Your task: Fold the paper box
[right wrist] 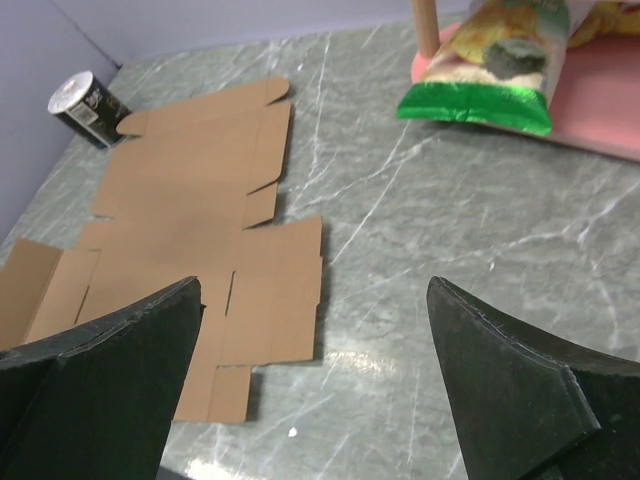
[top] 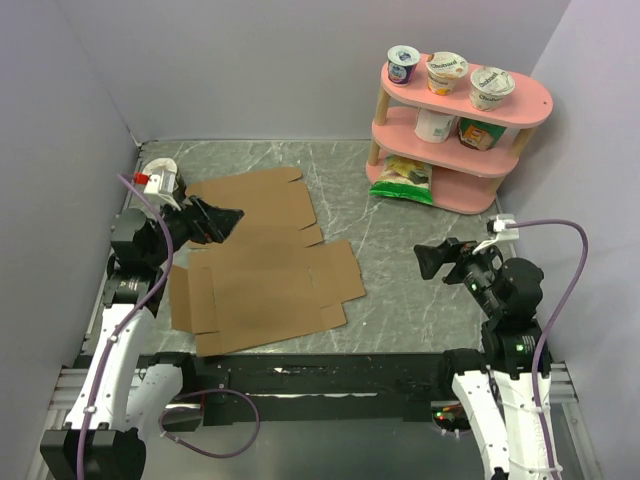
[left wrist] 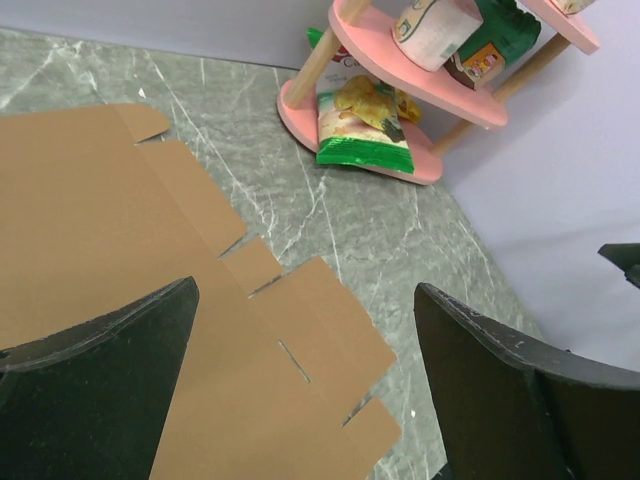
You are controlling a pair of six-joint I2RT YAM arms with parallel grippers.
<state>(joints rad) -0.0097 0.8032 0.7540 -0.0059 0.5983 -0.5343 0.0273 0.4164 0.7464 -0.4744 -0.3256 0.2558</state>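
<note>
The paper box is a flat brown die-cut cardboard sheet lying unfolded on the grey marbled table, left of centre. It also shows in the left wrist view and the right wrist view. My left gripper hovers above the sheet's far left part, open and empty; its fingers frame the sheet's right flaps. My right gripper hovers over bare table to the right of the sheet, open and empty, its fingers spread wide.
A pink three-tier shelf stands at the back right with yogurt cups, small cartons and a green snack bag. A small dark can stands at the back left corner. Grey walls enclose the table on three sides.
</note>
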